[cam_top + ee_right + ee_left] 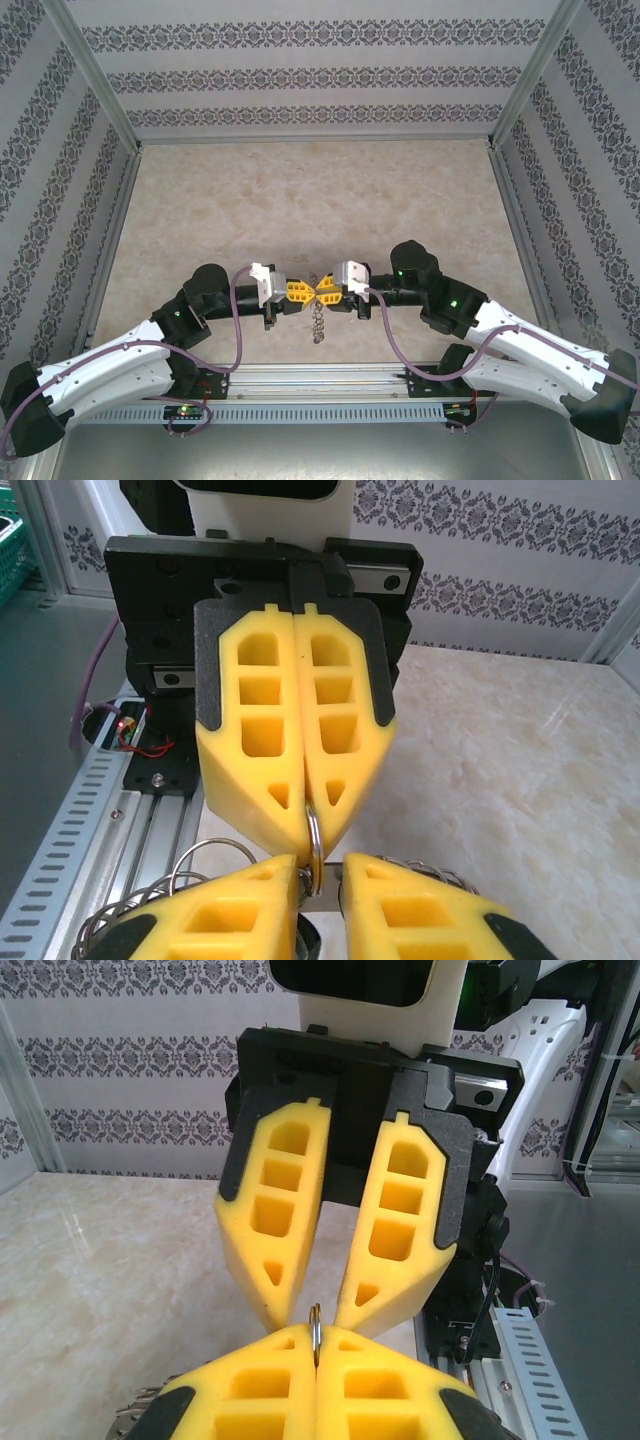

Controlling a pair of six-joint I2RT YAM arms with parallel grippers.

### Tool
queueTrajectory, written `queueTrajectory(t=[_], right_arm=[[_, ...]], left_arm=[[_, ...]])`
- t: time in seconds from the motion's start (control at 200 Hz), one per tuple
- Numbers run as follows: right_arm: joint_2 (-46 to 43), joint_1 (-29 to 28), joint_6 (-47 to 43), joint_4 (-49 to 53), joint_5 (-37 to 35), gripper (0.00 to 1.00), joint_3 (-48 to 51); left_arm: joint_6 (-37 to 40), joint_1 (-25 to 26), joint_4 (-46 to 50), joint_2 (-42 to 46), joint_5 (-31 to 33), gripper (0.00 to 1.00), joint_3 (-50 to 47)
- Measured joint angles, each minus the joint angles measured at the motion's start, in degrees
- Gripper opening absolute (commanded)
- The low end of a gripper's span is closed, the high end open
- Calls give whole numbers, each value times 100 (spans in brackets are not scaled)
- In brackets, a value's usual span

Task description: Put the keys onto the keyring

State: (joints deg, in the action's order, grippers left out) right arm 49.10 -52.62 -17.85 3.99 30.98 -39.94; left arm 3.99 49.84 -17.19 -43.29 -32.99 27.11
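beige marbled tabletop (300, 190) inside patterned walls; both arms meet tip to tip above its near edge. left gripper (304, 830) has its fingers pressed fully together on a thin ring of the keyring (318, 318), held edge-on, with its wire loops (205, 865) dangling beneath. right gripper (312, 1317) faces it, fingers a narrow gap apart on either side of that ring, nothing clearly pinched. step in hand looks like the threading itself. next move likely calls for a fine, steady approach, so a key can be worked onto the ring without twisting it loose.
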Motion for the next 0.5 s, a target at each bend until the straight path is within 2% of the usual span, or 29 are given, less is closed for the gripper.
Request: queueTrajectory(t=[0.085, 0.25, 0.355, 0.5], right_arm=[[20, 2, -17, 0, 20, 0, 0], [52, 2, -11, 28, -22, 0, -7], [120, 0, -74, 142, -162, 0, -26], [138, 2, -260, 501, -520, 0, -227]], left_arm=[[2, -7, 7, 2, 9, 0, 0], [44, -9, 101, 15, 76, 0, 4], [310, -2, 706, 11, 304, 16, 225], [546, 2, 1497, -146, 695, 21, 776]])
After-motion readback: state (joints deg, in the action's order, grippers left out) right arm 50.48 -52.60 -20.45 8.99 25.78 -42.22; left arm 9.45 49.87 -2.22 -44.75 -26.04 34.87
